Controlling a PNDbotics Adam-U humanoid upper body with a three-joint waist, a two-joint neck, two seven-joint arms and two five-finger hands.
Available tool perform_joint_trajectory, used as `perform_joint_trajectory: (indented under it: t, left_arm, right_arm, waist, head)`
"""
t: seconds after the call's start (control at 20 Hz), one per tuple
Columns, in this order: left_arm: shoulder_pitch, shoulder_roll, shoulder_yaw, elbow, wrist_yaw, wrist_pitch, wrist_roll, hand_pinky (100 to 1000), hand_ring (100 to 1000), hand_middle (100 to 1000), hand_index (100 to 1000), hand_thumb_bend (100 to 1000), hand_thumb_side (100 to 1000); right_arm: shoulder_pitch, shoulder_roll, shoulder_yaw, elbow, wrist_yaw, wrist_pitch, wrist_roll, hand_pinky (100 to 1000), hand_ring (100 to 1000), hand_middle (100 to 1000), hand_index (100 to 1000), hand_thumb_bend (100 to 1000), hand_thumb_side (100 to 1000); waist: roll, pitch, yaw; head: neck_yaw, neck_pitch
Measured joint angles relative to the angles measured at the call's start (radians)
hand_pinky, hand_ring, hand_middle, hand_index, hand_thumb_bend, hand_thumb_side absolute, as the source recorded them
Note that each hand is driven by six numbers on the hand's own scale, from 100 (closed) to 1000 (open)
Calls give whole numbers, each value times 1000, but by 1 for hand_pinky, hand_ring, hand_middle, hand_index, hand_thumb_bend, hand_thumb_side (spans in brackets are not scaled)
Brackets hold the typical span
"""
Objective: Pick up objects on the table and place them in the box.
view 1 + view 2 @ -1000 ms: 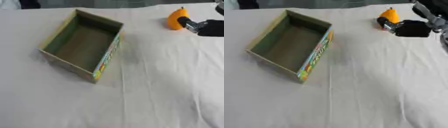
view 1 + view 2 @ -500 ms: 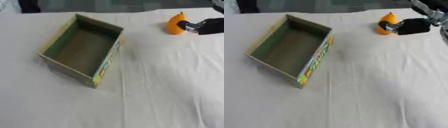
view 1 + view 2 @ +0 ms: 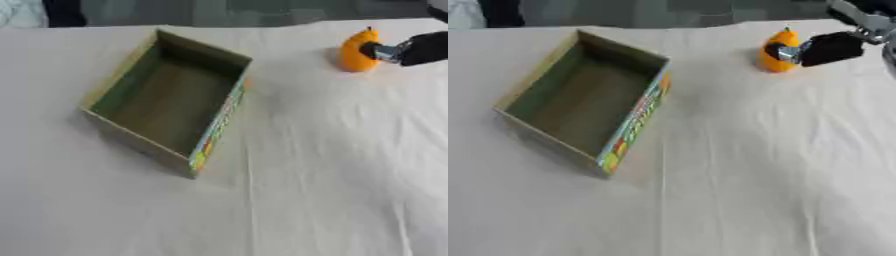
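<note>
Right eye view: orange object (image 3: pixel 777 54) upright, tip far.

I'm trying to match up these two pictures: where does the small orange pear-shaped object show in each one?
Left eye view: the small orange pear-shaped object sits at the upper right, against the robot's right hand.
Right eye view: it is again at the upper right, slightly nearer the middle.
Shared landmark: the open green-lined cardboard box, left of centre on the white cloth.

head stereo pair, looking down, sharing table (image 3: pixel 332 165) and box (image 3: pixel 579 100)
</note>
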Motion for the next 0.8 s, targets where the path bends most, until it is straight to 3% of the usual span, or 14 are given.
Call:
perform_joint_trajectory:
  t: [0.25,0.5,0.8]
  left_arm:
    - [-4,0,-1,0,1,-1,-2,801,769,755,914,100,965]
    - [-5,0,-6,0,2,-1,-5,801,768,755,914,100,965]
    - [-6,0,-6,0,8,0,-7,801,769,755,914,100,964]
  right_arm:
    - [-65,33,6,113,1,-39,69,873,970,889,990,490,601]
    - [-133,73,-8,226,44,-87,137,873,973,889,993,403,545]
    - [-182,119,-41,362,108,-125,166,871,971,889,993,395,536]
  waist:
    - [0,2,3]
    - [0,6,4]
    - [0,12,7]
  head:
    - [-4,-18]
    - [-9,-25]
    - [-12,-25]
